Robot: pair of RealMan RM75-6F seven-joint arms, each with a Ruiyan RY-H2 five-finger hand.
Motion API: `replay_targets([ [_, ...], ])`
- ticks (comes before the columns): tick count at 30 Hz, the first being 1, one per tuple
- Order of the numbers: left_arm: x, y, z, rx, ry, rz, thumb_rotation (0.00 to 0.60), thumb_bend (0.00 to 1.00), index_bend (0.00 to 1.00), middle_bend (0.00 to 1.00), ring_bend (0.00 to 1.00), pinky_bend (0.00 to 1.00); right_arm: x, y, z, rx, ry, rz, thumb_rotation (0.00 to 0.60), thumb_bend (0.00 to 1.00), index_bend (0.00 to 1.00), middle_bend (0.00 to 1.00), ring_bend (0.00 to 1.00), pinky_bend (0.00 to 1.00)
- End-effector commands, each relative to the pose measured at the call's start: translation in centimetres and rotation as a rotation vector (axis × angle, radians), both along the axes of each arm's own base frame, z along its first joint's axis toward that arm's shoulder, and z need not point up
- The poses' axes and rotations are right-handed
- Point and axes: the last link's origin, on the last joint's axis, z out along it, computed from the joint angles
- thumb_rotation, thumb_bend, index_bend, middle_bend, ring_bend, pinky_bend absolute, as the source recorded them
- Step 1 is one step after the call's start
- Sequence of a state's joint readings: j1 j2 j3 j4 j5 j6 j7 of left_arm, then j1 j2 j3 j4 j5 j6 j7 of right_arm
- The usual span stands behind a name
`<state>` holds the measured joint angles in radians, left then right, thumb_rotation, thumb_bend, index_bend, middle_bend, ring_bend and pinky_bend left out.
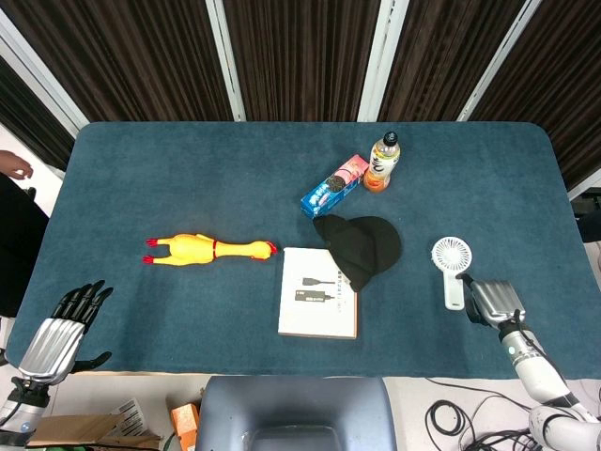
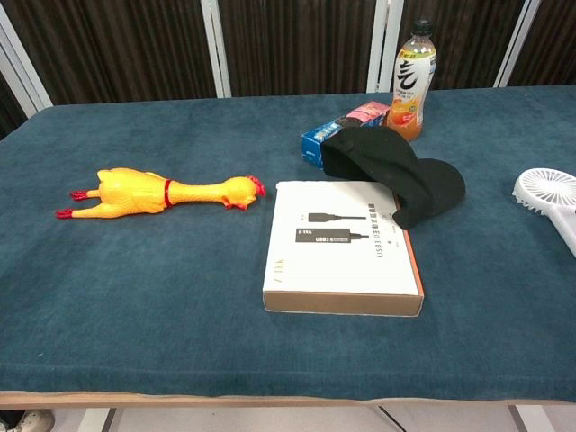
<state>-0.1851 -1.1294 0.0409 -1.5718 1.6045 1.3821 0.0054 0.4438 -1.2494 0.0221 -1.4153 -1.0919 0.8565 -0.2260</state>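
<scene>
My left hand (image 1: 64, 329) hangs off the table's front left corner, fingers spread, holding nothing. My right hand (image 1: 493, 301) sits at the front right, right beside the lower end of a white handheld fan (image 1: 452, 258) (image 2: 547, 191). Whether its fingers grip the handle is unclear, and the chest view shows neither hand. A yellow rubber chicken (image 1: 208, 250) (image 2: 166, 193) lies left of centre. A white box (image 1: 319, 293) (image 2: 344, 247) lies flat in the middle, with a black hat (image 1: 362, 244) (image 2: 396, 171) overlapping its far right corner.
A blue and pink cookie pack (image 1: 335, 185) (image 2: 337, 130) and an orange drink bottle (image 1: 382, 162) (image 2: 412, 81) stand behind the hat on the blue table (image 1: 188, 169). My own grey torso is at the front edge. A person's hand (image 1: 14, 169) shows far left.
</scene>
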Motion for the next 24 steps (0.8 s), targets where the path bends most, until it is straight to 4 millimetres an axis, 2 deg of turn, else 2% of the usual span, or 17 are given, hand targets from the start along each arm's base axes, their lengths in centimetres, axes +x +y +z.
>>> replay_targets([
  [1,-0.02,0.02,0.01,0.000,0.001,0.001,0.600,0.02,0.00,0.00,0.00,0.11,-0.02,0.02,-0.06,0.002,0.002,0.001,0.600,0.61,0.22,0.82,0.78,1.00],
  [24,-0.04,0.10,0.05,0.001,0.001,0.001,0.600,0.02,0.00,0.00,0.00,0.11,-0.18,0.09,-0.12,-0.002,0.005,-0.006,0.600,0.61,0.22,0.82,0.78,1.00],
])
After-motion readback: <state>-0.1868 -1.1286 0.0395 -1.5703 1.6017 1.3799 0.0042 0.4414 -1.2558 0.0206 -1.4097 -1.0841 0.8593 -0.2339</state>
